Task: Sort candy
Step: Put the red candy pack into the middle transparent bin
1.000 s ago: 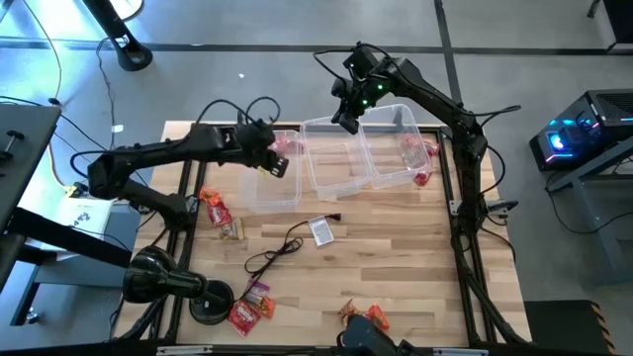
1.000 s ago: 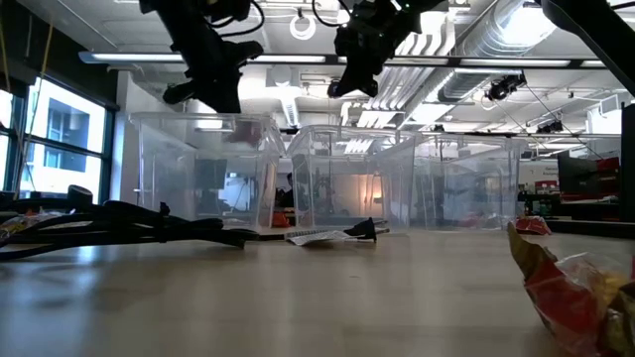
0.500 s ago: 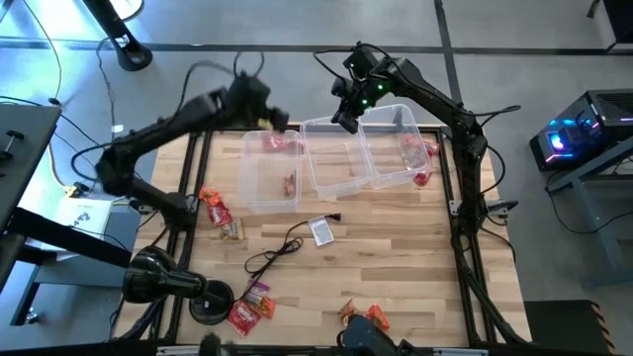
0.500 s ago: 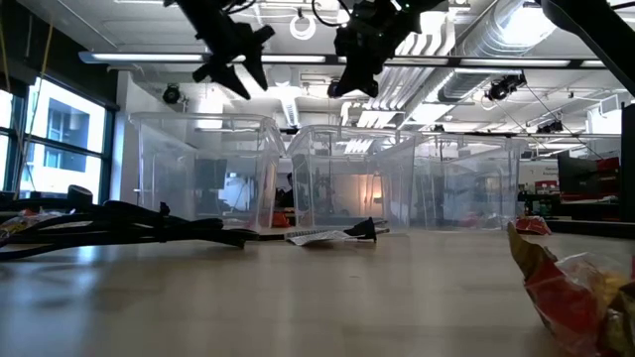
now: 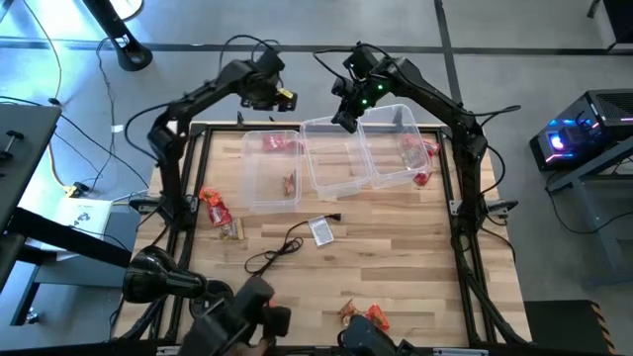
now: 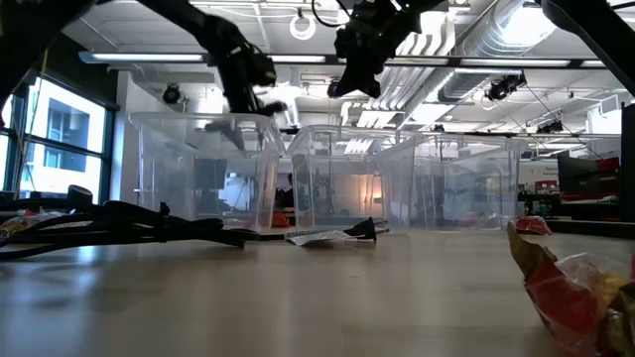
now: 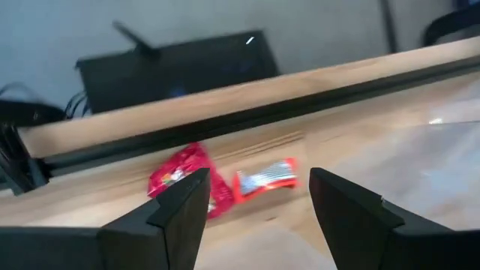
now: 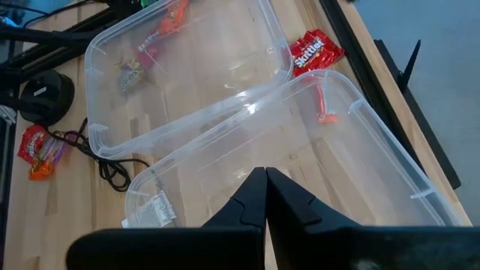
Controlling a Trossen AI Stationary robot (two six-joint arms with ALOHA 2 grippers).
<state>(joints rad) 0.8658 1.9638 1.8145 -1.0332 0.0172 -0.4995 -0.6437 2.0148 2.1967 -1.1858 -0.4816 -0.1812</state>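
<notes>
Candy (image 5: 216, 211): scattered on the table (image 5: 396, 267); pieces are seen in the left bin (image 5: 270, 170) and the right bin (image 5: 401, 148).
Middle bin (image 5: 331, 158): no candy is seen inside.
Left gripper (image 5: 284, 96): raised beyond the left bin's far edge, fingers spread, nothing held.
Right gripper (image 5: 346, 123): poised above the middle bin, clenched, nothing held.
Tag (image 5: 321, 230): laid near the bins, with cable.

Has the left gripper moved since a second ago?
Yes. In the high view the left gripper, then over the leftmost bin near its far end, has pulled back past the bin's far rim toward the table's back edge, fingers now open.
</notes>
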